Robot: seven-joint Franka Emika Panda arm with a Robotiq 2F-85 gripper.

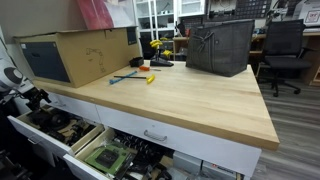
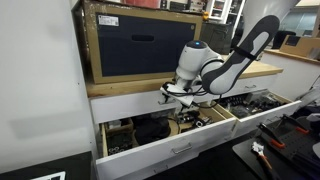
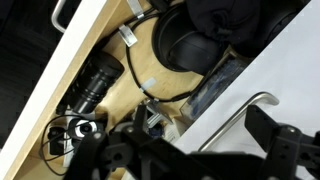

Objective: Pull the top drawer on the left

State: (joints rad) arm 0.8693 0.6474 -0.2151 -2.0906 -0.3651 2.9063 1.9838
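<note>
The top drawer (image 3: 262,70) shows in the wrist view as a white front with a small silver bar handle (image 3: 236,118). It looks shut, so its inside is hidden. My gripper (image 3: 190,150) is open, with one dark finger on each side of the handle. In an exterior view the gripper (image 2: 186,97) is up against the pale drawer front (image 2: 130,103) just under the wooden tabletop. In an exterior view the drawer front (image 1: 70,103) is at the far left, with my gripper (image 1: 35,96) beside it.
Below it, a deeper drawer of dark tools (image 2: 150,130) stands open, and one holding green circuit boards (image 1: 108,157). A wider white drawer front (image 1: 155,135) is alongside. A cardboard box (image 1: 75,55) and a grey bag (image 1: 220,47) stand on the tabletop.
</note>
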